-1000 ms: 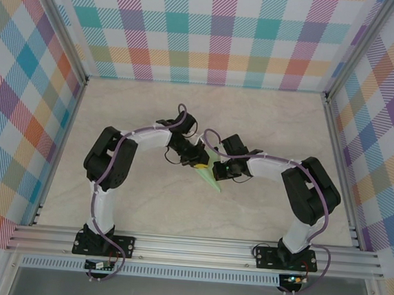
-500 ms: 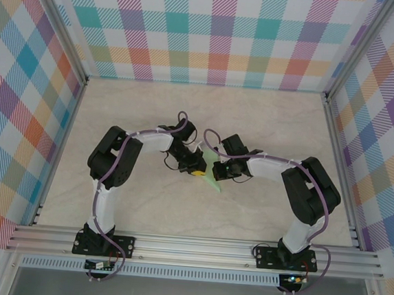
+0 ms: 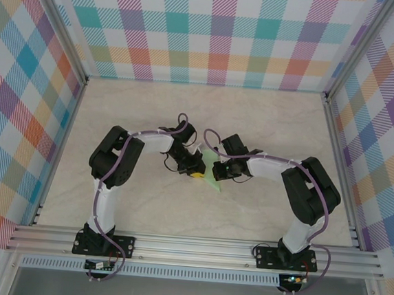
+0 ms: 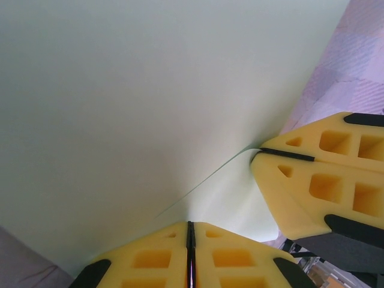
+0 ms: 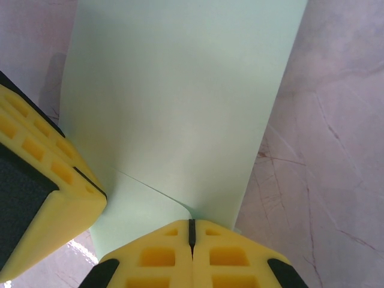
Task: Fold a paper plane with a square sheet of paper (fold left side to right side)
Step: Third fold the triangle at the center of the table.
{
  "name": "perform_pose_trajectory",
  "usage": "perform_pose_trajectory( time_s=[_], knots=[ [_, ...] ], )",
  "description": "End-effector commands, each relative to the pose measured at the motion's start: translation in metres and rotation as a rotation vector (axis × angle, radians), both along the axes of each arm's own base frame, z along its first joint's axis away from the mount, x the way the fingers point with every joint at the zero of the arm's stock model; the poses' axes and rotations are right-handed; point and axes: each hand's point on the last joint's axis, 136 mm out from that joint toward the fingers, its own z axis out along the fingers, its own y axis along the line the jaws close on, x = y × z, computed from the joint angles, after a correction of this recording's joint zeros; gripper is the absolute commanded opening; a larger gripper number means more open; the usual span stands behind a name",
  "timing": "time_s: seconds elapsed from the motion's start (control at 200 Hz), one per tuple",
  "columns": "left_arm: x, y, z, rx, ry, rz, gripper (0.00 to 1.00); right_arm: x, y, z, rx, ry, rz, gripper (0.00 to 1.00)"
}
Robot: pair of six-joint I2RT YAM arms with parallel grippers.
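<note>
At the middle of the table lies the sheet of paper, doubled into a narrow strip with one layer curling over another. In the top view it is flanked by the left gripper at its nine o'clock and the right gripper at its three o'clock. Each gripper is pressed together and is judged to be pinching a paper edge.

A side-to-side fold is taken to be in hand, with the loose layer not yet flattened. For the next move, the pinched edge would need to be carried across and matched to the opposite edge, and the crease pressed down.

From above, most of the paper's outline is covered by the wrists. In the left wrist view its far edges are cut off, so the alignment cannot be judged, nor whether the paper is lifted off the surface.
</note>
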Motion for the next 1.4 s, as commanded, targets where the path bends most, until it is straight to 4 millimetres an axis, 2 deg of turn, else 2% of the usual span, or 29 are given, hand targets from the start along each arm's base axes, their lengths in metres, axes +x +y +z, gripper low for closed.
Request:
perform_pose_trajectory(
  time_s=[0.0,0.185,0.265,0.35,0.485,0.57,0.64,0.905,1.055,1.395],
  knots=[
    [-0.016,0.012,-0.029,0.086,0.041,-0.014,0.09,-0.01,0.005,0.001,0.013,0.054,0.013,0.04],
    [-0.016,0.014,-0.034,0.098,0.046,-0.011,0.08,-0.003,0.001,0.043,0.05,-0.001,-0.018,0.36],
    [-0.015,0.014,-0.033,0.098,0.04,-0.012,0.08,-0.009,-0.005,0.06,0.063,-0.006,-0.013,0.44],
    [-0.014,0.013,-0.03,0.097,0.037,-0.014,0.08,-0.026,-0.004,0.073,0.101,0.023,0.025,0.45],
    [-0.012,0.012,-0.027,0.094,0.028,-0.017,0.08,-0.063,0.011,0.086,0.249,0.151,0.106,0.29],
    [-0.011,0.012,-0.027,0.095,0.028,-0.015,0.08,-0.083,0.02,0.084,0.325,0.255,0.138,0.23],
    [-0.01,0.011,-0.026,0.094,0.023,-0.017,0.08,-0.088,0.021,0.076,0.325,0.3,0.136,0.22],
    [-0.01,0.011,-0.025,0.093,0.019,-0.019,0.08,-0.072,0.025,0.05,0.269,0.331,0.099,0.2],
    [-0.01,0.011,-0.023,0.091,0.017,-0.02,0.08,-0.063,0.02,0.038,0.229,0.337,0.051,0.2],
    [-0.01,0.011,-0.023,0.091,0.015,-0.02,0.08,-0.064,0.016,0.016,0.204,0.397,0.004,0.2]
  ],
)
